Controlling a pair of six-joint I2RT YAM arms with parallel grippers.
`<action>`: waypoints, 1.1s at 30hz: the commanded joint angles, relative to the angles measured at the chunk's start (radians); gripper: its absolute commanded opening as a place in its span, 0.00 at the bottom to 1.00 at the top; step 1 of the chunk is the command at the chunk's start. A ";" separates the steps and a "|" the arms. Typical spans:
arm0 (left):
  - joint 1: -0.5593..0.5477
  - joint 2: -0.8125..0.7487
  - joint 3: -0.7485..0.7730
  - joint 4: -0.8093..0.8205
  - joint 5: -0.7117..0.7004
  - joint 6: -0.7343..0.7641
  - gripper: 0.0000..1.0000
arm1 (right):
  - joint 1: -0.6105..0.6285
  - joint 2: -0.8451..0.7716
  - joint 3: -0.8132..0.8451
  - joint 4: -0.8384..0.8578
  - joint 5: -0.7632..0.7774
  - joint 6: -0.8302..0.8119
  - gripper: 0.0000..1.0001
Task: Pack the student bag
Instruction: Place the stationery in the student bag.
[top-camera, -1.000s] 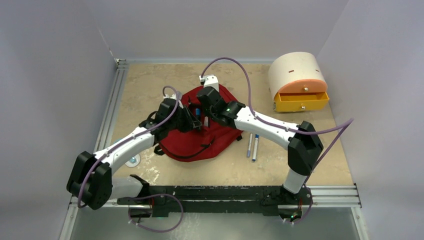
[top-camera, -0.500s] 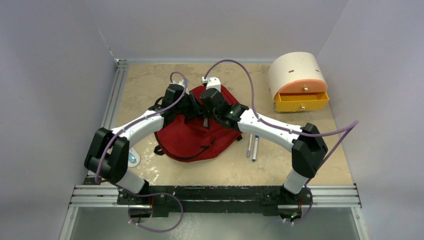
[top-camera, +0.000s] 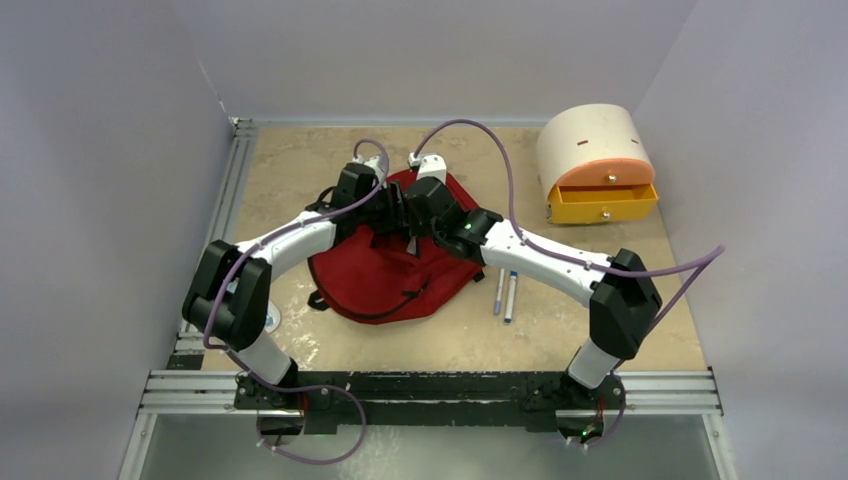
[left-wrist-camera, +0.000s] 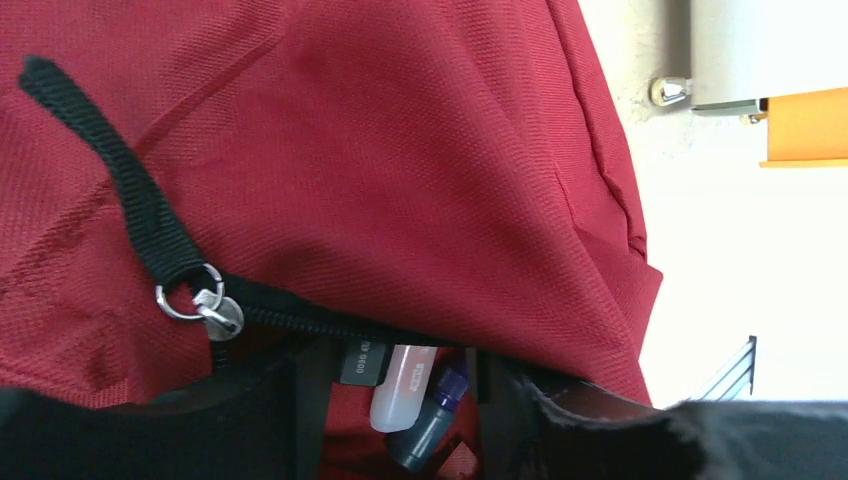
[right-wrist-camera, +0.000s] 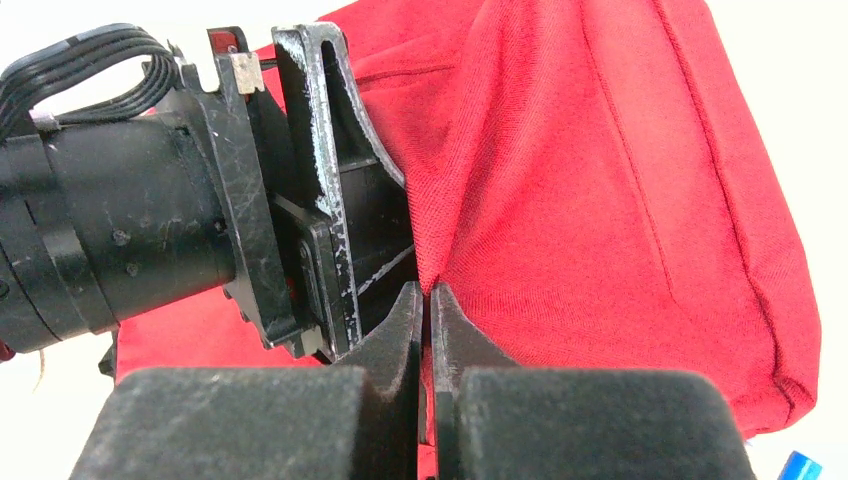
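The dark red student bag (top-camera: 400, 275) lies in the middle of the table. My right gripper (right-wrist-camera: 427, 298) is shut on a fold of its red fabric (right-wrist-camera: 560, 200) near the top and holds the flap up; it is at the bag's far end in the top view (top-camera: 420, 205). My left gripper (left-wrist-camera: 420, 375) is right beside it (top-camera: 392, 212), partly open around a white marker (left-wrist-camera: 405, 385) and a dark blue marker (left-wrist-camera: 435, 420). Their tips sit under the black zipper edge (left-wrist-camera: 290, 318) at the bag's opening. The inside of the bag is hidden.
Two pens (top-camera: 505, 290) lie on the table to the right of the bag. A cream-and-orange drawer box (top-camera: 597, 165) with its yellow drawer open stands at the back right. A small round object (top-camera: 268, 320) lies left of the bag. Walls enclose the table.
My left arm has swung forward and right, bringing its gripper, now opening, up to the bag's far end beside the right gripper. The right gripper has kept its hold on the fabric and shifted slightly.
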 joint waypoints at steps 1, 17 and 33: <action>0.006 -0.039 0.058 -0.016 -0.050 0.051 0.52 | 0.004 -0.062 -0.006 0.056 -0.009 0.025 0.02; 0.005 -0.423 -0.133 -0.196 -0.080 0.002 0.47 | -0.001 -0.116 -0.048 0.058 -0.015 0.046 0.30; 0.005 -0.594 -0.214 -0.290 -0.144 -0.043 0.45 | -0.074 -0.480 -0.422 -0.200 0.177 0.487 0.38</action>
